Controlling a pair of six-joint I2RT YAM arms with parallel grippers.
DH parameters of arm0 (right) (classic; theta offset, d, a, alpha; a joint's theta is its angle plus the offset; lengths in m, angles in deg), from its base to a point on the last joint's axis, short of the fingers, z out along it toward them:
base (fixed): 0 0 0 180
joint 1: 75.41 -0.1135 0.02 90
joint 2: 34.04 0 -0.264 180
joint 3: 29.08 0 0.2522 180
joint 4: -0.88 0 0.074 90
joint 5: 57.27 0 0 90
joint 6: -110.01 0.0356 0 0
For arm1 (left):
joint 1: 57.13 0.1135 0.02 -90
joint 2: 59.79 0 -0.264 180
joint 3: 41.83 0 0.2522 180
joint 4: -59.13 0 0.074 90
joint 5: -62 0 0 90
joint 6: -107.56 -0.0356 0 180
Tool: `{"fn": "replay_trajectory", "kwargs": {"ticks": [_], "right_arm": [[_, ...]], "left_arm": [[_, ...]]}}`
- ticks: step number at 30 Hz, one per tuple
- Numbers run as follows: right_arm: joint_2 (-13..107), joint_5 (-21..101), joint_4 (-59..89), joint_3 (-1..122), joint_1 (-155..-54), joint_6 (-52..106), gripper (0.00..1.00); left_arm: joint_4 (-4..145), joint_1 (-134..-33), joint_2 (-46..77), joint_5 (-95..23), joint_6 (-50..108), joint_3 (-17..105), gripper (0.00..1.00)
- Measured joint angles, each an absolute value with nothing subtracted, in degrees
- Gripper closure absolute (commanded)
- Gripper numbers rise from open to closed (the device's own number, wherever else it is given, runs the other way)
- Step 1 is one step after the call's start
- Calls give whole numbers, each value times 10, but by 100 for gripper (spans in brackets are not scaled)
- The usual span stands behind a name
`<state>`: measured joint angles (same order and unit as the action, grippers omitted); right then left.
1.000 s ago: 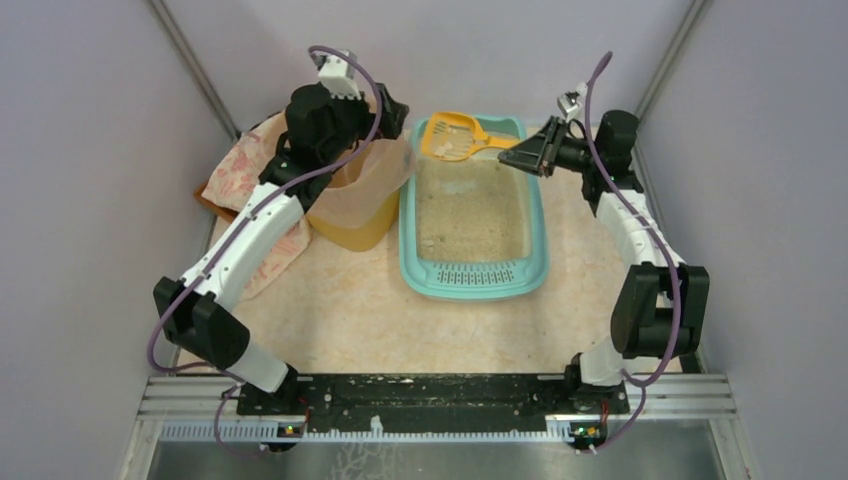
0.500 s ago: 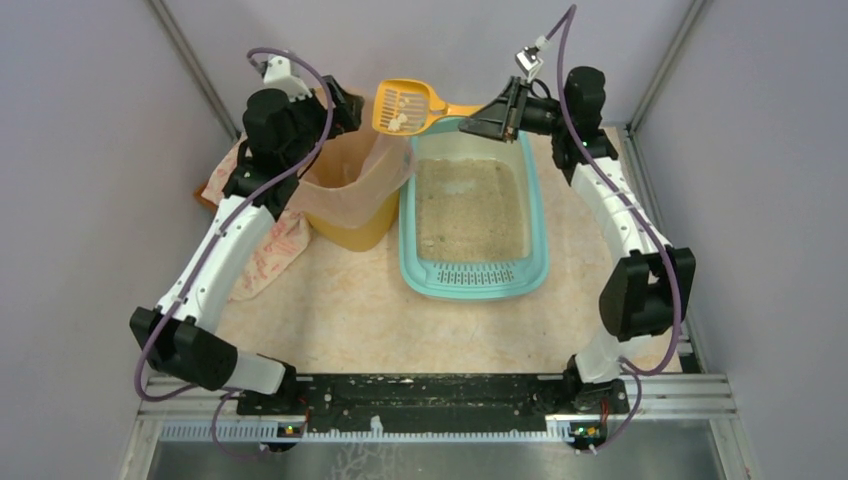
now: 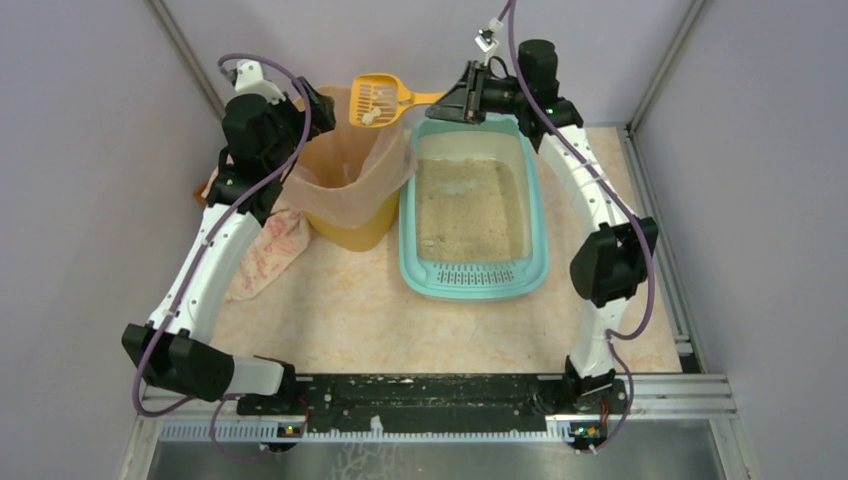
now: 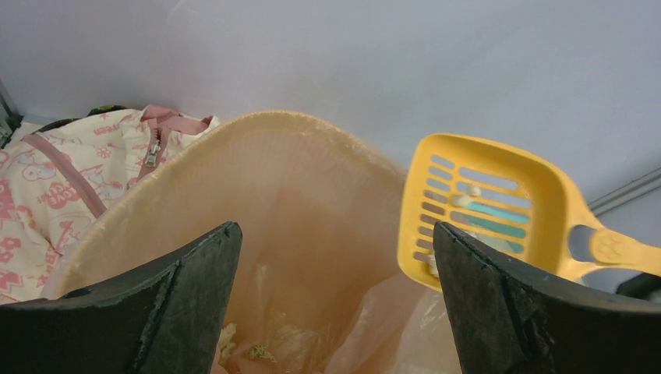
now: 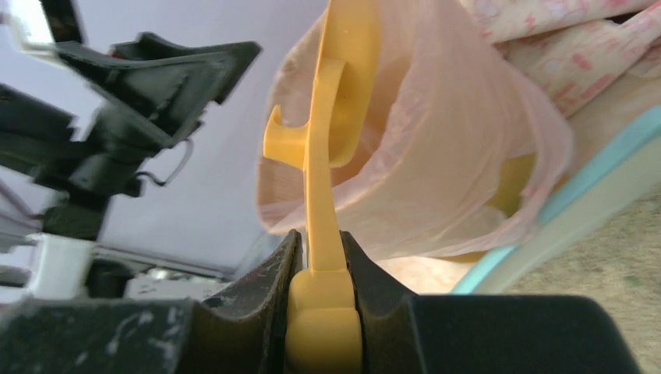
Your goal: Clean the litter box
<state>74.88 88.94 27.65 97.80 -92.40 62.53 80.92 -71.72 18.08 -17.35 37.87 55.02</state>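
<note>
Right gripper (image 5: 316, 249): you're clamping the scoop (image 3: 378, 98) in its jaws.
Scoop: hovering at the bin's (image 3: 345, 215) rim.
Left gripper (image 4: 335, 234): jaws gaping wide.

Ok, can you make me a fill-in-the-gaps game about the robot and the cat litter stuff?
1. The right gripper is shut on the handle of the yellow ____.
2. The left gripper, above the bin, has its jaws ____.
3. The litter box sits on the bin's ____ side.
Missing words: scoop; open; right.
</note>
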Motion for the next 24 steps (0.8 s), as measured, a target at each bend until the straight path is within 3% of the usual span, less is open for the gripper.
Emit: {"fn": "replay_trajectory", "kwargs": {"ticks": [8,24], "right_arm": [[778,741,420,1039,-990,424,100],[682,400,442,1027,-1174,108,100]], "left_arm": [[813,-711,170,-168,379,548,2],[818,-707,184,-176,386,545,3]]}}
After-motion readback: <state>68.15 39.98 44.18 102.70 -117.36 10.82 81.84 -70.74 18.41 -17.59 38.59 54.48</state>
